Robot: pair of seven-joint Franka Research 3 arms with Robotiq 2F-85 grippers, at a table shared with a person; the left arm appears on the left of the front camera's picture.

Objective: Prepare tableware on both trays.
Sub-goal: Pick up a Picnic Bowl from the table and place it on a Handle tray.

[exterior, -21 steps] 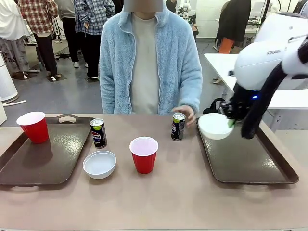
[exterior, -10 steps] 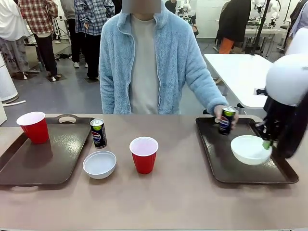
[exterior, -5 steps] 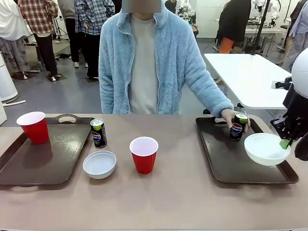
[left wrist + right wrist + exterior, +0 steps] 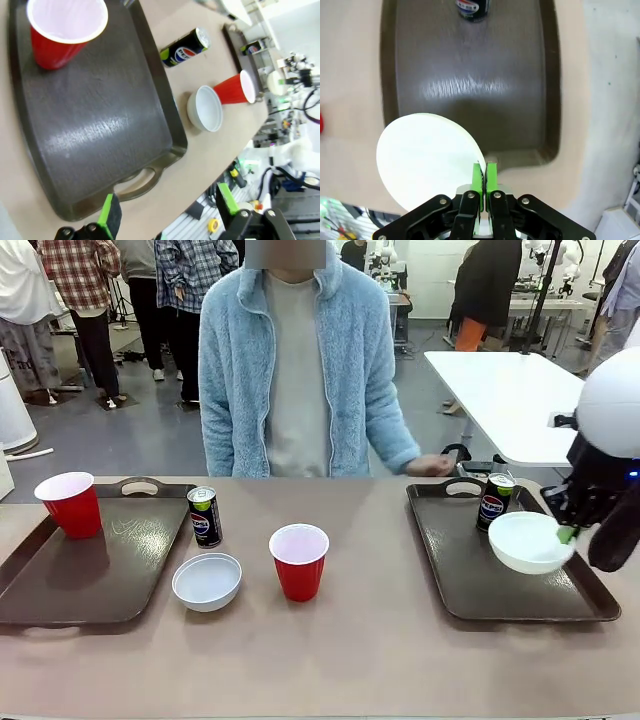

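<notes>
My right gripper (image 4: 565, 533) is shut on the rim of a small white bowl (image 4: 527, 542), holding it just above the right tray (image 4: 468, 580). In the right wrist view its green pads (image 4: 484, 176) pinch the bowl's (image 4: 427, 156) edge over the tray (image 4: 470, 95). A Pepsi can (image 4: 492, 502) stands at that tray's far side. The left tray (image 4: 110, 570) carries a red cup (image 4: 70, 504). On the table between the trays are a second can (image 4: 204, 516), a second white bowl (image 4: 207, 581) and a second red cup (image 4: 299, 561). My left gripper (image 4: 167, 210) hangs open above the left tray's (image 4: 100, 125) near handle.
A person in a light blue fleece stands at the far side, one hand (image 4: 435, 465) resting at the table edge behind the right tray. A white table (image 4: 500, 390) stands behind on the right. Other people stand farther back.
The person set the can on the right tray, let go and drew the hand back. My right gripper carried the bowl to the right over the tray.
</notes>
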